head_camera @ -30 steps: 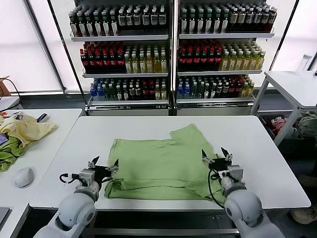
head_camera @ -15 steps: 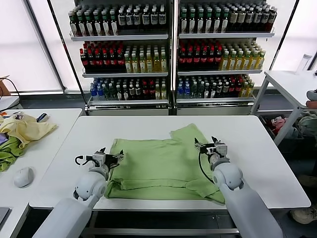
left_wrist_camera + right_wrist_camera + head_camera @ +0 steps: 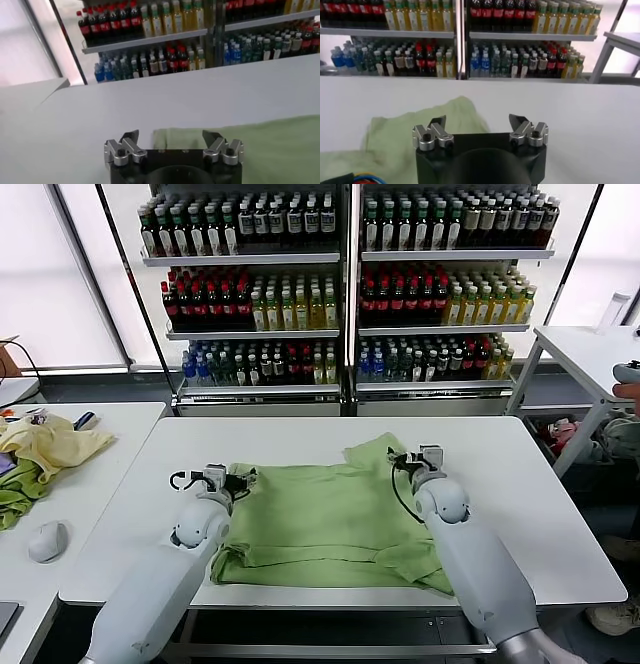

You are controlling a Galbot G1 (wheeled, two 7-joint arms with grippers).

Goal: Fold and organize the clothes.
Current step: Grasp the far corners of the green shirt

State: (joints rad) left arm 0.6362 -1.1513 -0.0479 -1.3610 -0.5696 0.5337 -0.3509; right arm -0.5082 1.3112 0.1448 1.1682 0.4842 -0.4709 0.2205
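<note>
Head view: both arms are now reached forward from the near edge to the far corners of the polo shirt (image 3: 330, 519), spread on the desk (image 3: 500, 454). Left end effector (image 3: 232, 481), right end effector (image 3: 410, 460).

Left wrist view: jaws apart, empty, left end effector (image 3: 172, 139) over the shirt's far corner.

Right wrist view: right end effector (image 3: 479, 125) spread, empty; a far-edge grasp seems next.

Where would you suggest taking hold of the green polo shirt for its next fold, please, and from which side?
Probably at its two far corners. The polo shirt lies flat on the white table with bare tabletop beyond its far edge. The open left gripper is by the far-left corner and the open right gripper by the raised far-right flap, so coming down from above and pinching those edges looks best.
</note>
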